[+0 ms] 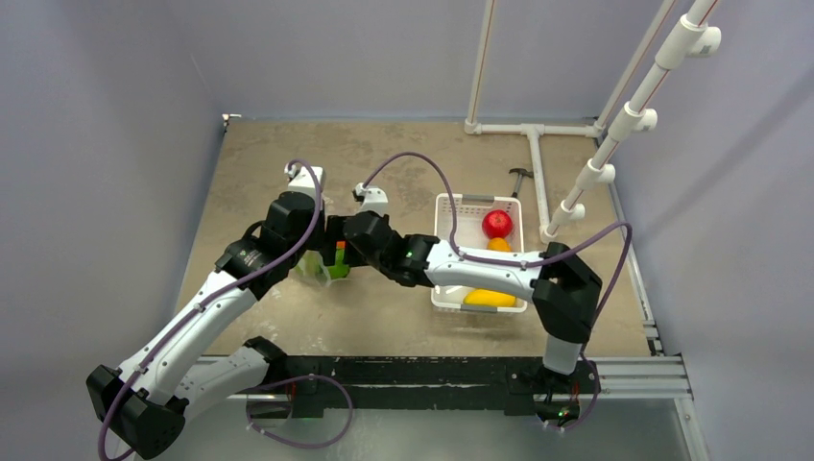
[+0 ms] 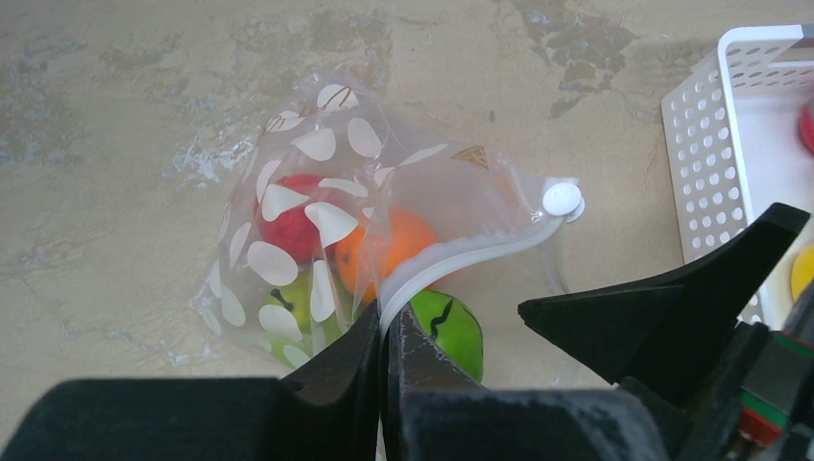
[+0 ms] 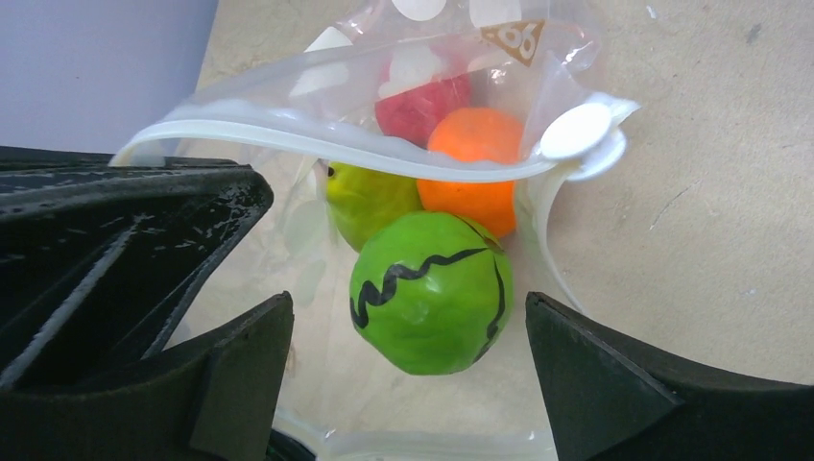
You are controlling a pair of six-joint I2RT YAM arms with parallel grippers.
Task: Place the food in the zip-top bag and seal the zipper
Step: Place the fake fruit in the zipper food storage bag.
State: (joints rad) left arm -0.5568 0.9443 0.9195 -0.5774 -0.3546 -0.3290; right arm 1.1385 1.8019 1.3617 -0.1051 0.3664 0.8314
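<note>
Left jaws clench the zipper (image 2: 451, 257) at the bag's (image 2: 422, 182) near edge. Right jaws stand released, spread either side of the striped fruit (image 3: 427, 293) lying in the bag's mouth on the tabletop (image 3: 672, 240). Behind it inside: yellow-green fruit (image 3: 370, 197), orange fruit (image 3: 475, 168), red fruit (image 3: 422, 106). Farther right, the basket (image 1: 446, 206) holds a yellow piece (image 1: 491, 298) and a red piece (image 1: 496, 224).

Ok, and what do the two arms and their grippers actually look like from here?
Both arms match: the left arm and right arm have white shells on the long links and black blocks at the joints. A purple cable loops along each. The left gripper and right gripper carry matte black, wedge-shaped fingers. A small green light shows on the right arm.
</note>
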